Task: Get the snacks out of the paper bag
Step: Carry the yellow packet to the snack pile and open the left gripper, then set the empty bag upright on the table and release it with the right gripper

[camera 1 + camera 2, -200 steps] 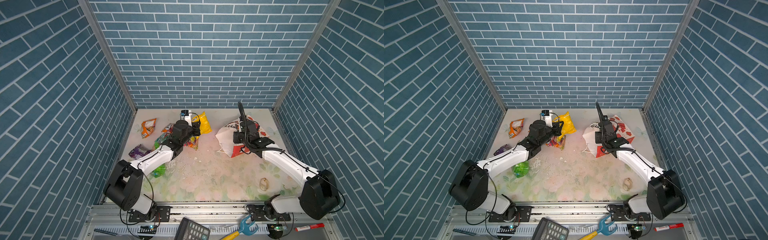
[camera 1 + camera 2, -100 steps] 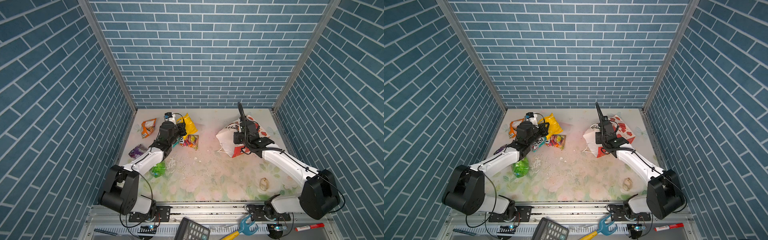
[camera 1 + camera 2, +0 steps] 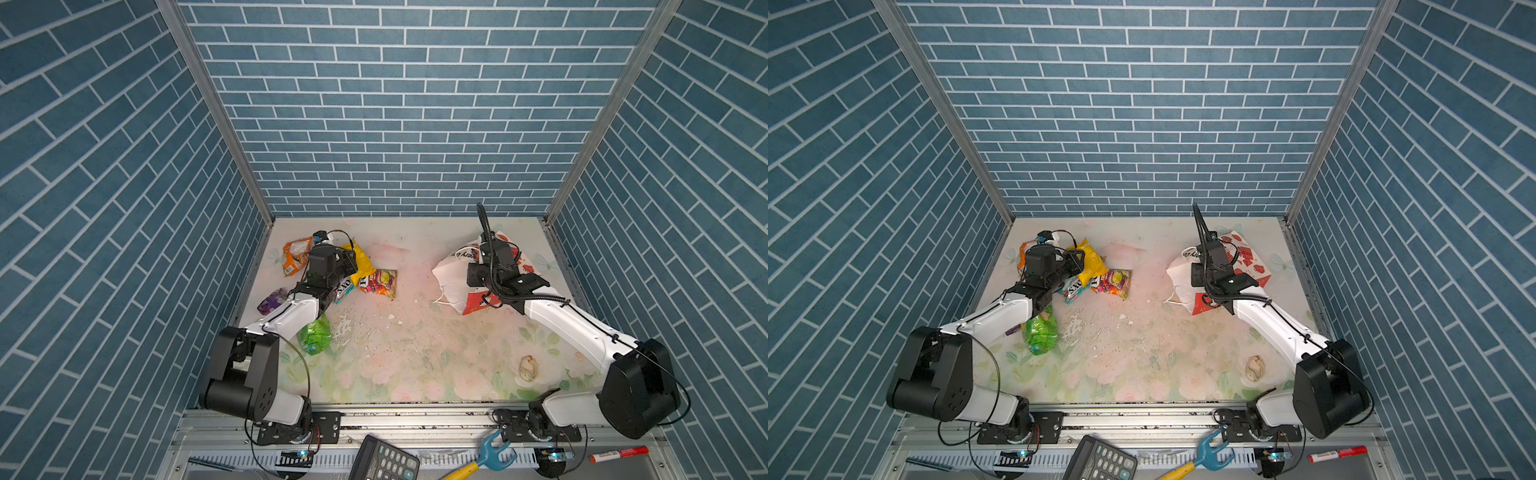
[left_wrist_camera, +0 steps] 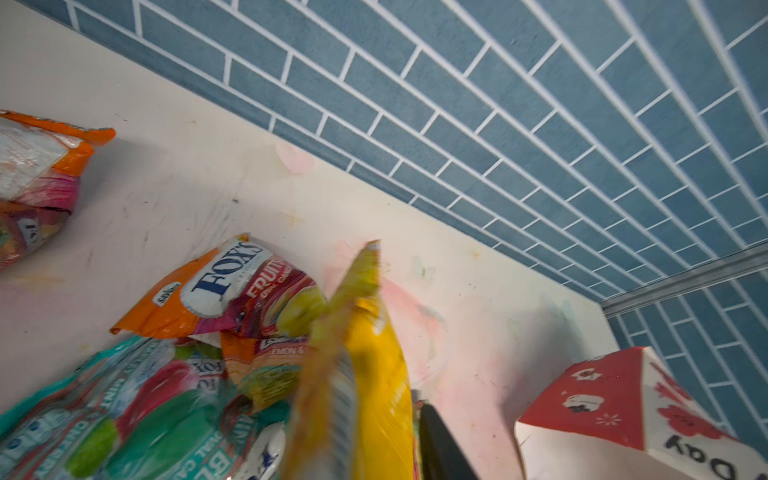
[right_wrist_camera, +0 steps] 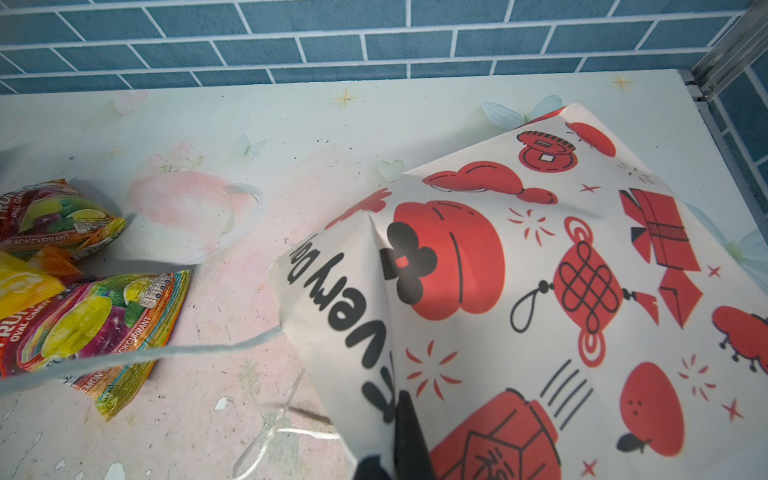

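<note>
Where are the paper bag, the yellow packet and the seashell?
paper bag (image 3: 451, 277), in a top view, white front face.
yellow packet (image 3: 363, 264), in a top view, its middle.
seashell (image 3: 528, 368), in a top view, its centre.

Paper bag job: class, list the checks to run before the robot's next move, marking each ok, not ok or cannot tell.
1. Right end effector shut on white-and-red paper gift bag: ok.
2. Yellow crinkly plastic packet free of left end effector: cannot tell, blurred.
3. Gift bag emptied: cannot tell, inside hidden.
4. Multicolour plastic packet lying on floral table: ok.
5. Pale seashell clear of both arms: ok.
</note>
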Tool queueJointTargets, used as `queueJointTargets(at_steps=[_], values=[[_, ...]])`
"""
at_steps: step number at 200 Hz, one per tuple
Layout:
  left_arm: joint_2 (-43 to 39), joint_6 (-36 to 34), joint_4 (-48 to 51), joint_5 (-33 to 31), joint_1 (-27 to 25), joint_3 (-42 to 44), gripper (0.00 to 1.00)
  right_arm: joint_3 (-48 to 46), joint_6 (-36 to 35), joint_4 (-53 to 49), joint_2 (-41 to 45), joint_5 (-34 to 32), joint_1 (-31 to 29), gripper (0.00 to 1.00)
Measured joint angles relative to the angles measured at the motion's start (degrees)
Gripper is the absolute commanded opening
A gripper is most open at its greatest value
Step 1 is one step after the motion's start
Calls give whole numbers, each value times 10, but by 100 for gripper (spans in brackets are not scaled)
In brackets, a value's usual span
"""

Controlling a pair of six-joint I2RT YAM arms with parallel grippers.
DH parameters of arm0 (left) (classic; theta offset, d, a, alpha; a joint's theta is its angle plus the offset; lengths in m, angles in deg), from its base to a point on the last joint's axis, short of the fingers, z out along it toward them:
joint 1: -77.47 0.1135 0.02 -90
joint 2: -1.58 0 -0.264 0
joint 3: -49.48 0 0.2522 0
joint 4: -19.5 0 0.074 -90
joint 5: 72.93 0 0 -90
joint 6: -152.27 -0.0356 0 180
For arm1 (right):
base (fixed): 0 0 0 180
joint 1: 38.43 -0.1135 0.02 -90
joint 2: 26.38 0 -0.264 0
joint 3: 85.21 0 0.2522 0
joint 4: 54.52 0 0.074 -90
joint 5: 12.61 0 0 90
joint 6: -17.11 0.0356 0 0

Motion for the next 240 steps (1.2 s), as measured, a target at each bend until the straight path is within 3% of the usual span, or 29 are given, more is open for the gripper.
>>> queueJointTargets(at_steps=[17,58,131,187,207,240], values=[[11,-14,1,6,5,0,79,1,0,-2,0,1,0,0],[19,-37,24,24,4,-42,99,10,0,-5,-1,5,2,0],[-37,-39,32,30,4,-42,99,63,0,-3,-61,20,3,0],[-46,-42,40,31,4,-41,100,139,0,12,-132,71,4,0],[-46,-45,49,31,4,-41,100,167,2,13,-157,92,4,41],[-46,-49,63,31,4,-42,100,208,3,3,-183,125,4,70]])
